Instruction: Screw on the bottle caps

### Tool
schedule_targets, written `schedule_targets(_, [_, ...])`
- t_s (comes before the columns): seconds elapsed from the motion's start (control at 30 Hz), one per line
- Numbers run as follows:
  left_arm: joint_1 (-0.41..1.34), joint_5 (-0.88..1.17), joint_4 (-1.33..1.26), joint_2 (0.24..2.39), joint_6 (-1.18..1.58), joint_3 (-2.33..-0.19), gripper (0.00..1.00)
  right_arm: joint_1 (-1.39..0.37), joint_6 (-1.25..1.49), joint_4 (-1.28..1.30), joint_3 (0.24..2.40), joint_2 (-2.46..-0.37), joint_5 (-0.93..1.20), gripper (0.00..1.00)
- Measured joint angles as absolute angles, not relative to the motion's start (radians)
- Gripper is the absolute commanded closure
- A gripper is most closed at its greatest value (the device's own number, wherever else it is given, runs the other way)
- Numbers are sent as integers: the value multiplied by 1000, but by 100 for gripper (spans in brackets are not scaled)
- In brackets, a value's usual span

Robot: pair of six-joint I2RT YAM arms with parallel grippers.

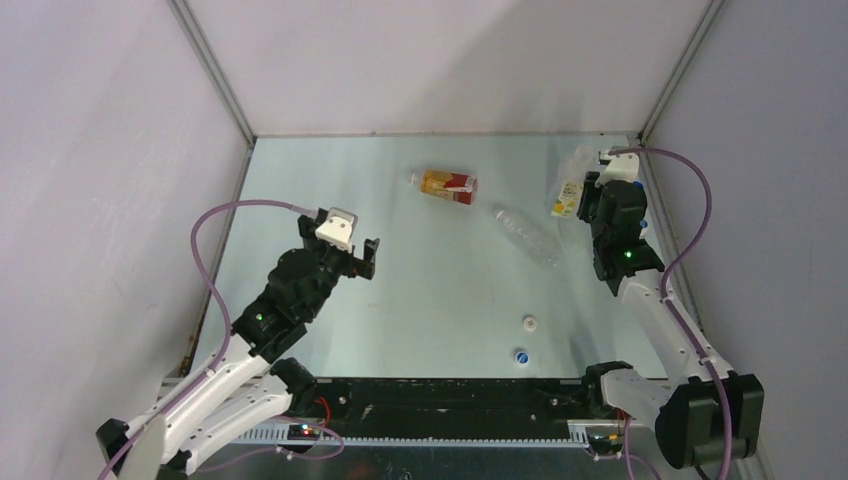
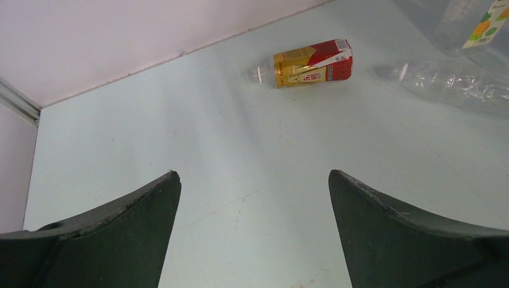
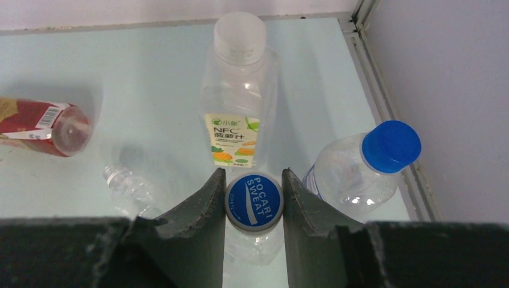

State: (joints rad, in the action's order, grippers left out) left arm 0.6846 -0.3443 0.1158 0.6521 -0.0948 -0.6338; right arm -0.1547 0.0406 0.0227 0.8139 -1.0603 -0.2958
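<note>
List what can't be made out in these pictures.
Right wrist: right gripper hides the bottle under the Pocari Sweat cap.
Top view: white cap and blue cap too small to tell which way up.
Left wrist: lying clear bottle cut off by the right edge.

The table (image 1: pixel 400 300) has a pale green top. Near the middle of its far edge the amber bottle (image 1: pixel 447 186) lies on its side, with the neck toward the left edge. Just to the right of it an empty clear bottle (image 1: pixel 527 236) lies slanted. In the far right corner stands a yellow-labelled bottle (image 1: pixel 567 190). Near it, beside the right edge, are a blue-capped bottle (image 3: pixel 360 174) and a bottle with a printed blue cap (image 3: pixel 253 204). Toward the near edge lie a white cap (image 1: pixel 529 322) and a loose blue cap (image 1: pixel 521 355), close together.
</note>
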Motion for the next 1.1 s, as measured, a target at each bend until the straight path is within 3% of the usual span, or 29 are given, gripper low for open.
schedule_targets(0.17, [685,-340,116,656,-95,-634,0,-123,60,-36,788,-1108,-284,98])
schedule_targets(0.93, [685,-327,116,674,-96,-634,0,-80,107,-61,780,-1148,-247,52])
schedule_targets(1.1, [685,-325,116,674,-96,-634,0,-80,108,-60,780,-1148,-239,48])
